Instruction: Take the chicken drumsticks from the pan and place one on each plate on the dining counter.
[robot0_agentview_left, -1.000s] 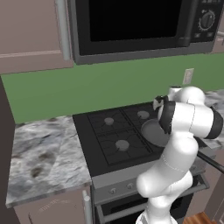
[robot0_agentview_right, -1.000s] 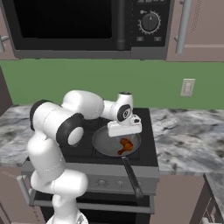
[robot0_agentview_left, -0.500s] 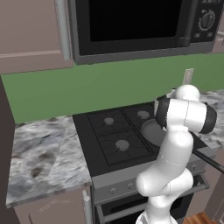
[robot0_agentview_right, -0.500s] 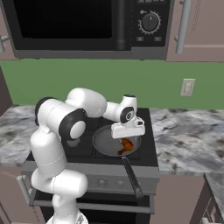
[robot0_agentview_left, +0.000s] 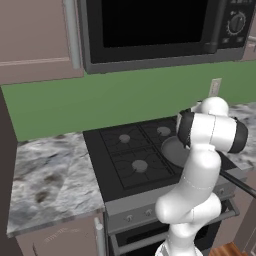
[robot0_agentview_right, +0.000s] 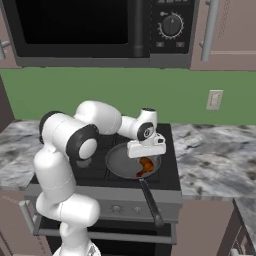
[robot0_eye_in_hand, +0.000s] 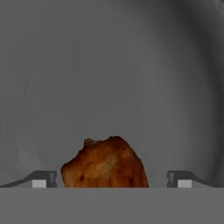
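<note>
Orange-brown drumstick (robot0_eye_in_hand: 105, 162) glows in the plain grey pan (robot0_agentview_right: 122, 161); black stove (robot0_agentview_left: 135, 160), green wall (robot0_agentview_left: 115, 97), grey-white marbled counter (robot0_agentview_left: 47, 177).

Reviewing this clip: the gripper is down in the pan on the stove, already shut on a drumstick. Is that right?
Not shut. In the hand view the gripper is open, its tips standing apart on either side of the drumstick. It is down in the pan on the stove.

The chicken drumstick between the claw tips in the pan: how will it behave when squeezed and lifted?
The drumstick looks lumpy and uneven, so the open claw may grip it unevenly and it could twist. Its browned surface might be a little slippery. It looks small against the pan, so probably light and fairly stiff.
</note>
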